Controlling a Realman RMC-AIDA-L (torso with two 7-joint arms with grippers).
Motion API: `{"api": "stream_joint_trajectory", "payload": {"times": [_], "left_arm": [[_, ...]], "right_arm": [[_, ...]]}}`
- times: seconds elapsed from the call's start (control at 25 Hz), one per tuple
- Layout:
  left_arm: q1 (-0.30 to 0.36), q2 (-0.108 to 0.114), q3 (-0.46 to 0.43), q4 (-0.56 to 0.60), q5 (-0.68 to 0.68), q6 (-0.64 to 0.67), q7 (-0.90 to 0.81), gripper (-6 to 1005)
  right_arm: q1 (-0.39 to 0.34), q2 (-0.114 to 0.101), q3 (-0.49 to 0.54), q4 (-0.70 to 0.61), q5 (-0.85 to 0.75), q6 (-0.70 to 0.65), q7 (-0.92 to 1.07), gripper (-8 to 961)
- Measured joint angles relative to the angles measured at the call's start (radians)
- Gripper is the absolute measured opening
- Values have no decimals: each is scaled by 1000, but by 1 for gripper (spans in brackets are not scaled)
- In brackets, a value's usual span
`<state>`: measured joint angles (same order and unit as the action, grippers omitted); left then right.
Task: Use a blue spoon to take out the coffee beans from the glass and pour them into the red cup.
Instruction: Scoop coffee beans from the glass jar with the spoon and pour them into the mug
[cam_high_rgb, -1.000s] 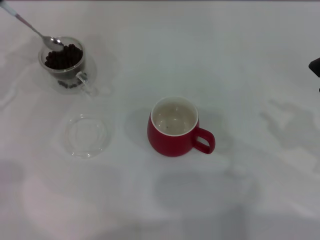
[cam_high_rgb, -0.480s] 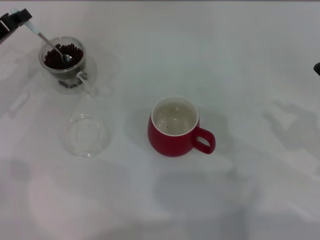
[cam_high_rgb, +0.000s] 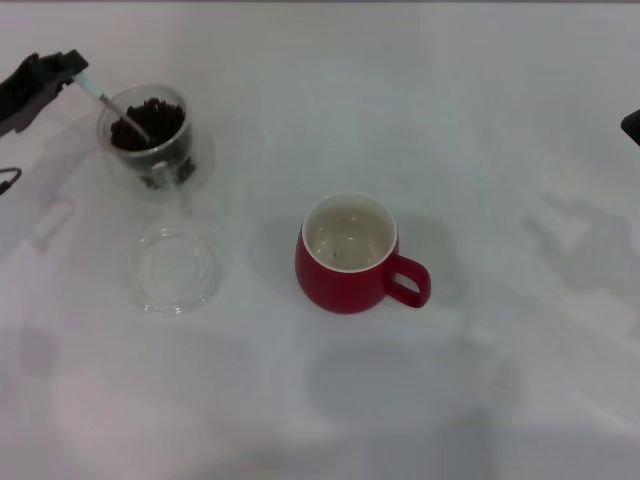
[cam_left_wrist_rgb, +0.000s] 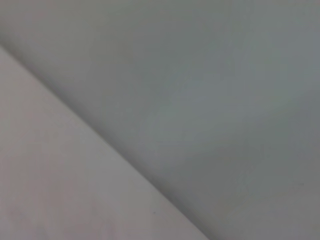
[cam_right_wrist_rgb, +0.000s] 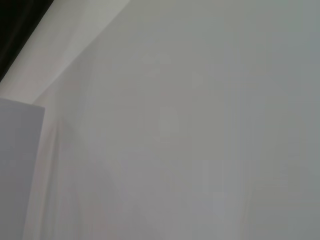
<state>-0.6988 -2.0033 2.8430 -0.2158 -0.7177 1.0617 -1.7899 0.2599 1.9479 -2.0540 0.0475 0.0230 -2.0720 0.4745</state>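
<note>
My left end effector (cam_high_rgb: 72, 68) is clamped on the pale handle of the blue spoon (cam_high_rgb: 112, 108), up at the far left of the white surface (cam_high_rgb: 480, 120). From my grip the spoon slants down and away toward the glass (cam_high_rgb: 152, 140), which stands just beside my end effector on its inner side. The spoon's metal neck crosses the rim and its bowl is buried in the coffee beans (cam_high_rgb: 150, 122) heaped inside; the glass looks tilted. A few more beans show dark through its lower wall.

Nearer to me than the glass, and apart from it, a shallow clear round dish (cam_high_rgb: 172, 270) lies flat. The red cup (cam_high_rgb: 350, 255) stands well apart from my left end effector, toward the middle, upright, handle pointing to my right, its white inside holding only a dark speck or two.

My right end effector (cam_high_rgb: 632, 125) shows only as a dark sliver at the far right edge; I cannot tell how it stands. Both wrist views show mostly blank pale surface.
</note>
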Motion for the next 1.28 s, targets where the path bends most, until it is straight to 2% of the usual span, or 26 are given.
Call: {"api": "stream_joint_trajectory", "payload": {"times": [0.68,1.04,1.28], "left_arm": [[78,-4,-5,29,-89,60,-161,121],[120,-4,-4,25,-147,81,-161,121],[146,-2,-4,18,-192,139,-100,120]], "right_arm": [[5,-14,0,2,0,17,7,417],[12,-18,0,2,0,21,14,418],[19,-20,0,0,0,21,15,419]]}}
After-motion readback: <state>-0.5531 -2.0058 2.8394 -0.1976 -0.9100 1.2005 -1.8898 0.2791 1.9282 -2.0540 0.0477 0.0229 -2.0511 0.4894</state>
